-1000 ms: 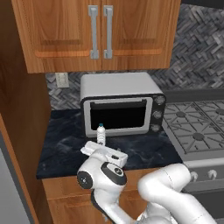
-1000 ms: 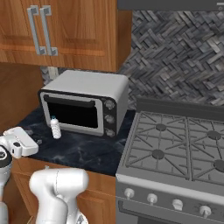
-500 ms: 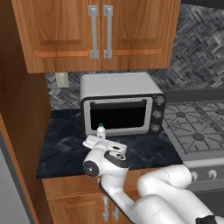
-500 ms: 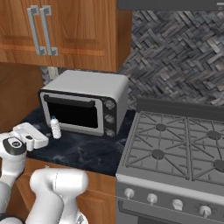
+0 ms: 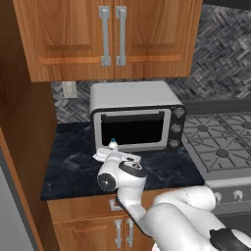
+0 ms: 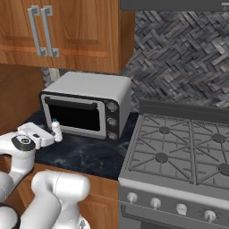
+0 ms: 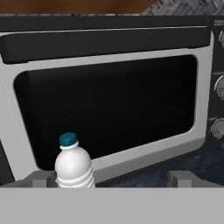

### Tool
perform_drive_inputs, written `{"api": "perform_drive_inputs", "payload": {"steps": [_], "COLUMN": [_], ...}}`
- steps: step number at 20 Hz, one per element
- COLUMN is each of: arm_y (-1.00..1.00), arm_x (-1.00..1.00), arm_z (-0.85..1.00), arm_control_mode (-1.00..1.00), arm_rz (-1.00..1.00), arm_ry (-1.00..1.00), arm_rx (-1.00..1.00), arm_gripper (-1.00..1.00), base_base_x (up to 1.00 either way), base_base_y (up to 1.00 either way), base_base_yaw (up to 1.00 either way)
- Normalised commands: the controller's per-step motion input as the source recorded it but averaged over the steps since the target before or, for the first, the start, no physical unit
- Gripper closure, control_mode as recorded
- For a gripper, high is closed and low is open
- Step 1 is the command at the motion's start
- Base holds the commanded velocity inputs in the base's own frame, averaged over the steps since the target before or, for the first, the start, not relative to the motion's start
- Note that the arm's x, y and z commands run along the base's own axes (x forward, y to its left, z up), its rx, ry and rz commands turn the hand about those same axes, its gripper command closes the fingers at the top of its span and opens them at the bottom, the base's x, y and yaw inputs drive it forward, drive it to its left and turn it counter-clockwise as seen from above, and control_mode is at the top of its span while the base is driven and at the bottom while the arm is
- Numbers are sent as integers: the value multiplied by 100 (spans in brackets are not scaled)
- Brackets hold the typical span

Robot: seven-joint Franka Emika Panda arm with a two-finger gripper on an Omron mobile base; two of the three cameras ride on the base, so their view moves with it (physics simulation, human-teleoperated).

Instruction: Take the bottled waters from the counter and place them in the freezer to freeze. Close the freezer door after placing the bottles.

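Bottle [image 7: 73, 168] standing upright on the counter [image 5: 73, 166], just in front of the toaster oven [image 5: 137, 117], near the lower left of its dark glass door. White ribbed body, blue cap up, long axis vertical. Seen also from the right base view as a small bottle [image 6: 56, 130] before the oven's left end.

Gripper [image 7: 111, 179] level with the bottle and pointed at the oven door, jaws spread wide and holding nothing. In the hand view, bottle set well off centre, close by the left fingertip [image 7: 41, 178] and far from the right one, so not yet squarely between the jaws. From the left base view, hand [image 5: 117, 158] directly in front of the bottle, only the cap and shoulder showing above it.

Likely next need: a sideways shift toward the bottle to centre it, then a little forward, then a squeeze across the upright body. Risk: the near finger nudging and tipping the light bottle.

Stove [image 6: 179, 152] to the oven's right, well apart. Wooden cabinets [image 5: 108, 39] above the oven.
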Motion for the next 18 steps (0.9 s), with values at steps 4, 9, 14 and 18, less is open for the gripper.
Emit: {"api": "perform_drive_inputs", "payload": {"steps": [4, 9, 14, 18], "arm_y": [0, 0, 0, 0], "arm_x": [32, 21, 27, 33], "arm_z": [-3, -3, -5, -2], "arm_control_mode": [-100, -100, -100, -100], "arm_rz": [4, 3, 1, 0], "arm_ry": [0, 0, 0, 0], "arm_rx": [0, 0, 0, 0], "arm_gripper": [-100, -100, -100, -100], "base_base_x": [0, 0, 0, 0], "base_base_y": [0, 0, 0, 0], "base_base_yaw": [0, 0, 0, 0]}}
